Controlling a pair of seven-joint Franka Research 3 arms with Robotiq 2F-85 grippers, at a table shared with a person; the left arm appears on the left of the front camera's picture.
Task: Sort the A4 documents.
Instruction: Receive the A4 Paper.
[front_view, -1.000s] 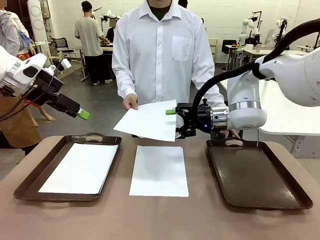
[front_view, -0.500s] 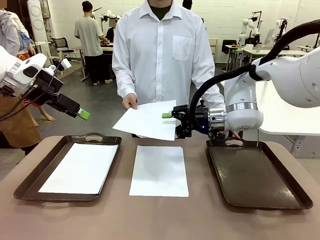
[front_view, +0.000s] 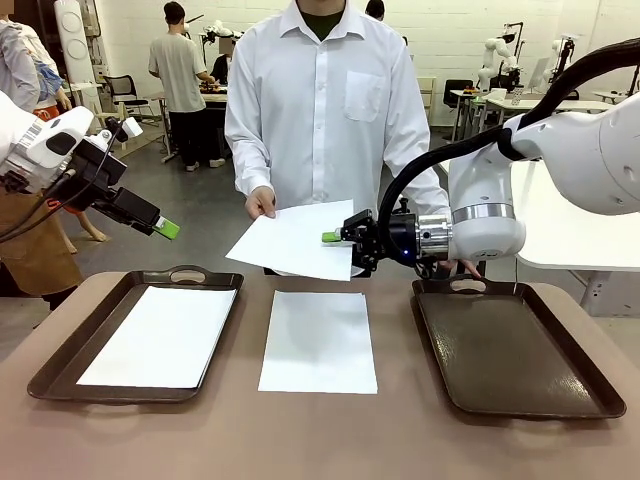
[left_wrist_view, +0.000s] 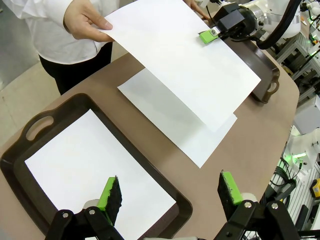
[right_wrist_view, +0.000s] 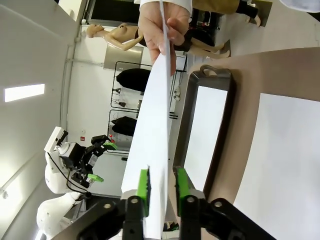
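A person's hand (front_view: 262, 205) holds out one white A4 document (front_view: 292, 241) above the table's far edge. My right gripper (front_view: 335, 238) is closing on that sheet's right edge; in the right wrist view its green pads (right_wrist_view: 143, 185) stand on either side of the sheet (right_wrist_view: 157, 145) seen edge-on, with the hand (right_wrist_view: 162, 22) on the far end. A second document (front_view: 163, 336) lies in the left tray (front_view: 60, 362). A third (front_view: 320, 341) lies flat on the table between the trays. My left gripper (front_view: 165, 228) hangs open in the air above the left tray (left_wrist_view: 60, 117), nothing between its fingers (left_wrist_view: 111, 194).
The dark brown right tray (front_view: 510, 350) has nothing in it and sits under my right arm. The person in a white shirt (front_view: 325, 110) stands at the far side. The brown table's front strip (front_view: 320, 440) is bare.
My right gripper has slid a little left onto the held sheet's edge and its jaws have nearly closed from wide open. The left arm and the sheets on the table have stayed put.
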